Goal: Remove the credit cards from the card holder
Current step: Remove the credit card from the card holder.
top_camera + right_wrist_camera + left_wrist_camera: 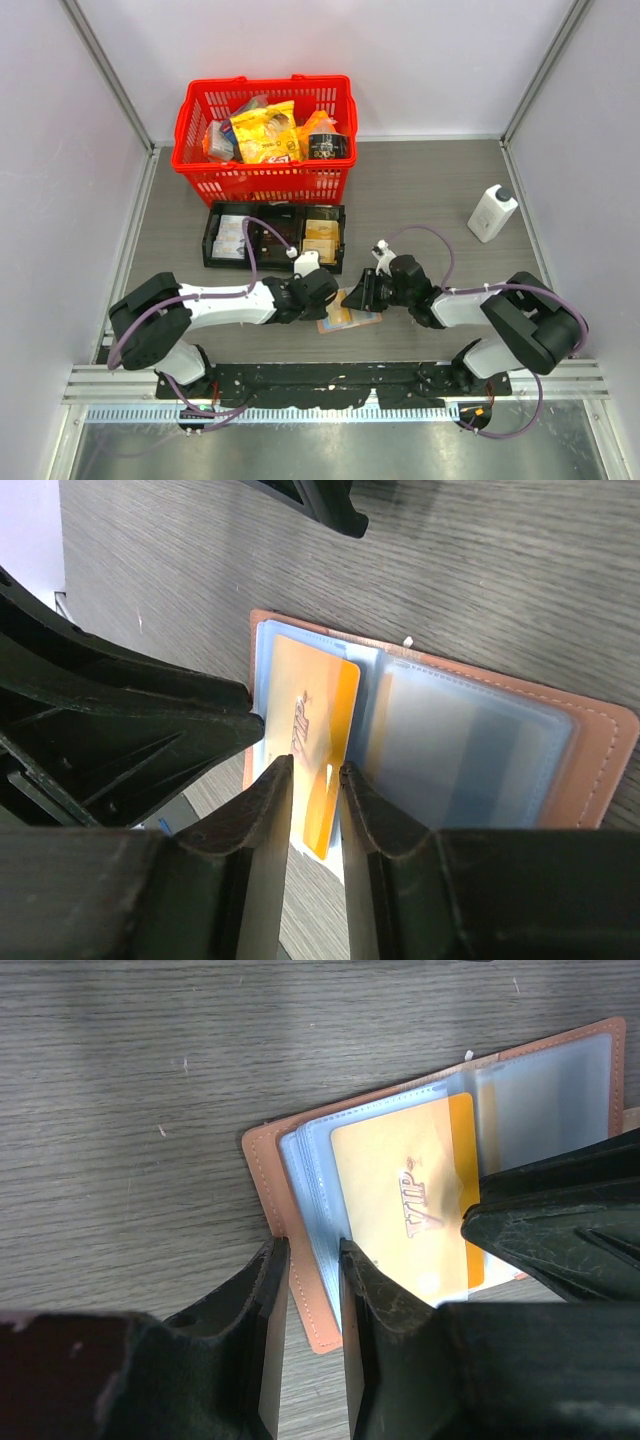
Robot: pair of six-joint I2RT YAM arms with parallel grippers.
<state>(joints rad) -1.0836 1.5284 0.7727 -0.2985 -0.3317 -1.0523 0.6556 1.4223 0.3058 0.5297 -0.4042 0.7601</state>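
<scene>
Slippage is the risk: the gold card (pixel 318 720) sits in a sleeve of the open holder (pixel 350 312), mid-frame on the surface (pixel 120 1110), and a pull could drag both. Right fingers (pixel 275 790) stand narrow around the card's end; left fingers (pixel 268 1280) stand narrow astride the holder's leather edge. Whether either truly clamps, I cannot tell.

The left arm (pixel 225 303) and right arm (pixel 470 305) lie low near the near edge of the worktop (pixel 420 200), elbows out and forearms reaching inward. The left claw (pixel 307 1245) and right claw (pixel 315 768) nearly meet, tips down, fingers a narrow slit apart. Whether either actually pinches is hard to tell.
</scene>
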